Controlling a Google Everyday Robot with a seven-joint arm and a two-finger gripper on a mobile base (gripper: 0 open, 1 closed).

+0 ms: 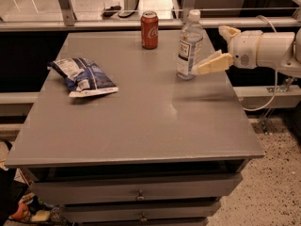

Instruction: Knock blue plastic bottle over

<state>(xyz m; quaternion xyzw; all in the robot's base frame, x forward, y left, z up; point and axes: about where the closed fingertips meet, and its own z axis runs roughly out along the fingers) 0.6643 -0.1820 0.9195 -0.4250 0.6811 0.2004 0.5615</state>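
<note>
The blue plastic bottle [189,46], clear with a white cap and a white label, stands upright on the far right part of the grey table [141,121]. My gripper [209,51] comes in from the right on a white arm, just beside the bottle. It is open: one cream finger [211,65] points left and reaches the bottle's lower right side, the other finger [227,31] sits higher and further back. I cannot tell whether the lower finger touches the bottle.
A red soda can [149,29] stands upright at the far edge, left of the bottle. A blue-and-white chip bag [83,76] lies on the left side of the table. Drawers are below the tabletop. A railing runs behind the table.
</note>
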